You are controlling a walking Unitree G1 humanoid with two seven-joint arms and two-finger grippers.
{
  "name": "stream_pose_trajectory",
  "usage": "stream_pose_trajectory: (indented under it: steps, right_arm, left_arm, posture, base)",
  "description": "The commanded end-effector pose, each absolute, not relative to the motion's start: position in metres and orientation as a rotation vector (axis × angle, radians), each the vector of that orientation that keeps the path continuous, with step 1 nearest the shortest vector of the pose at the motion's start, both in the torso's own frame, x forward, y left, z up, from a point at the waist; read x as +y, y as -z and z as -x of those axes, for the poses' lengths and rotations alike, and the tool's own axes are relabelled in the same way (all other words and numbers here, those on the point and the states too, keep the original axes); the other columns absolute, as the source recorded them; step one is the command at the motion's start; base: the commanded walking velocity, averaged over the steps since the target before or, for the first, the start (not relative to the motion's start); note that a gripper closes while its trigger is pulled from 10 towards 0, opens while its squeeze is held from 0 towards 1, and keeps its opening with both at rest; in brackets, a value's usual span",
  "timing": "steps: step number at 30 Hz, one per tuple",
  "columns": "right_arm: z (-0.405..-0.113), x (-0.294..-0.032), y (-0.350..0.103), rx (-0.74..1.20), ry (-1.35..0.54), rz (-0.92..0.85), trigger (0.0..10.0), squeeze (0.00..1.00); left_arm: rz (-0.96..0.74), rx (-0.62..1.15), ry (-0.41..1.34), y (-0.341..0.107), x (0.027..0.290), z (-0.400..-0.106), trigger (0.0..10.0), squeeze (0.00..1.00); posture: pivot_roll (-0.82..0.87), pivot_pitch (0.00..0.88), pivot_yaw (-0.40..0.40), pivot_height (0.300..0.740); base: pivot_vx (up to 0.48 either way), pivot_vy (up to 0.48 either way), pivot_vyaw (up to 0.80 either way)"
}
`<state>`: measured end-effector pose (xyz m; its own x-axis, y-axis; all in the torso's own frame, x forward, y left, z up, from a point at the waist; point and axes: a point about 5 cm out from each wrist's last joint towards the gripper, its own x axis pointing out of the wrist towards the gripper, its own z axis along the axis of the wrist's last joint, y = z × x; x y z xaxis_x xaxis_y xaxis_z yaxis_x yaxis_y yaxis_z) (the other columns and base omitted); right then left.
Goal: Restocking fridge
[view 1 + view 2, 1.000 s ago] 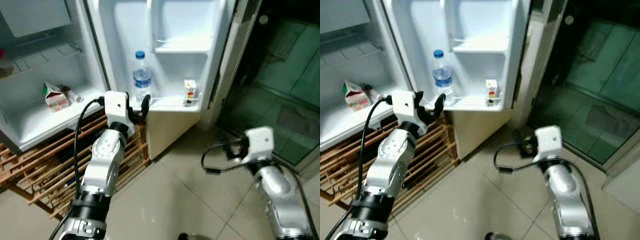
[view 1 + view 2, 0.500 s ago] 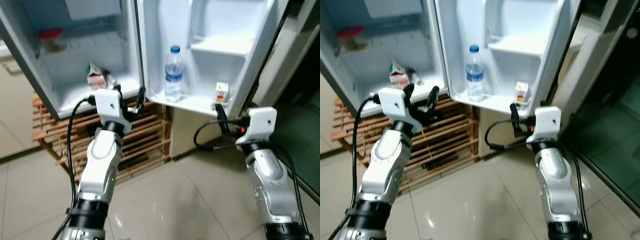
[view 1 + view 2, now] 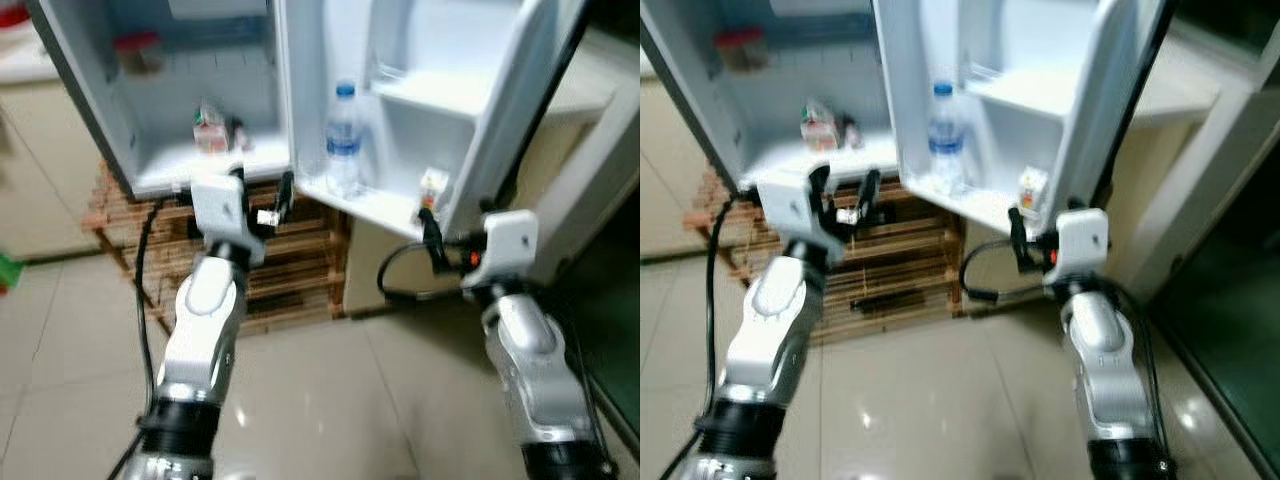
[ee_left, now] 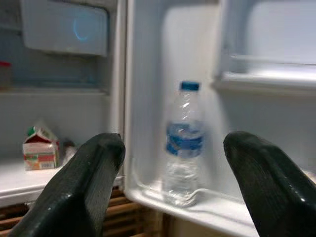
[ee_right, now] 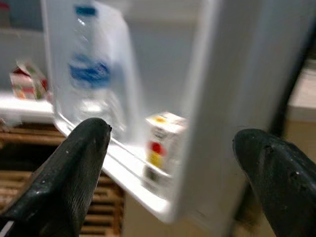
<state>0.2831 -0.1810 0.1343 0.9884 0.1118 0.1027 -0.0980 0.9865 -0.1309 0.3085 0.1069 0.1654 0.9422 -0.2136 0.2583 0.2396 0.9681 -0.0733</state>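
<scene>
Left gripper (image 4: 170,182) and right gripper (image 5: 173,170): both held up before the open fridge (image 3: 150,120), jaws spread, empty; wooden rack (image 3: 290,270) under the fridge; door shelf (image 3: 385,205): one bottle (image 3: 343,140), one small carton (image 3: 432,187); inside: one carton (image 3: 209,132), one red-lidded tub (image 3: 137,52) above.

No writing could be read anywhere. The water bottle (image 4: 184,143) in the fridge door (image 3: 470,130) wore a blue label (too blurred to make out), and the small cartons (image 5: 163,145) (image 4: 39,148) showed only red, yellow and green patches.
</scene>
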Motion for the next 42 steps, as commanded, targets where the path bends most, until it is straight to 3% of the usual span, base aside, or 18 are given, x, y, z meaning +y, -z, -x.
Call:
stream_pose_trajectory:
  steps: [1, 10, 15, 21, 24, 25, 36, 42]
  right_arm:
    - [-0.286, -0.177, -0.142, -0.141, -0.111, 0.129, 10.0, 0.0]
    - [-0.287, -0.193, -0.141, -0.145, 0.006, 0.158, 10.0, 0.0]
    - [-0.284, -0.216, -0.13, -0.092, 0.169, 0.229, 10.0, 0.0]
    - [-0.279, -0.219, -0.115, 0.019, 0.295, 0.33, 10.0, 0.0]
    - [-0.284, -0.239, -0.108, 0.074, 0.42, 0.307, 10.0, 0.0]
    - [-0.29, -0.254, -0.112, 0.071, 0.497, 0.311, 10.0, 0.0]
    - [-0.309, -0.282, -0.135, 0.015, 0.646, 0.408, 10.0, 0.0]
    - [-0.333, -0.27, -0.151, -0.05, 0.593, 0.357, 10.0, 0.0]
  left_arm:
    - [0.1, -0.252, 0.18, -0.168, 0.118, -0.313, 10.0, 0.0]
    - [0.171, -0.144, 0.032, -0.148, 0.153, -0.311, 10.0, 0.0]
    - [0.069, -0.069, -0.022, -0.126, 0.177, -0.305, 10.0, 0.0]
    - [0.0, 0.018, -0.149, -0.097, 0.208, -0.312, 10.0, 0.0]
    - [-0.003, 0.068, -0.199, -0.088, 0.223, -0.311, 10.0, 0.0]
    - [-0.033, 0.114, -0.187, -0.079, 0.228, -0.307, 10.0, 0.0]
    - [-0.166, 0.185, -0.132, -0.061, 0.255, -0.276, 10.0, 0.0]
    - [-0.176, 0.23, -0.031, -0.052, 0.244, -0.269, 10.0, 0.0]
  posture:
    - [-0.18, 0.0, 0.03, 0.74]
    - [-0.17, 0.0, 0.031, 0.74]
    - [-0.12, 0.0, 0.018, 0.74]
    - [-0.11, 0.0, 0.025, 0.74]
    - [-0.11, 0.0, 0.036, 0.74]
    - [-0.1, 0.0, 0.048, 0.74]
    - [-0.01, 0.023, 0.086, 0.74]
    - [0.0, 0.037, 0.09, 0.74]
  base:
    - [0.304, -0.368, 0.69]
    - [0.276, -0.185, 0.38]
    - [0.0, 0.0, 0.0]
    - [0.0, 0.0, 0.0]
    - [0.0, 0.0, 0.0]
    - [0.0, 0.0, 0.0]
    - [0.0, 0.0, 0.0]
    - [0.0, 0.0, 0.0]
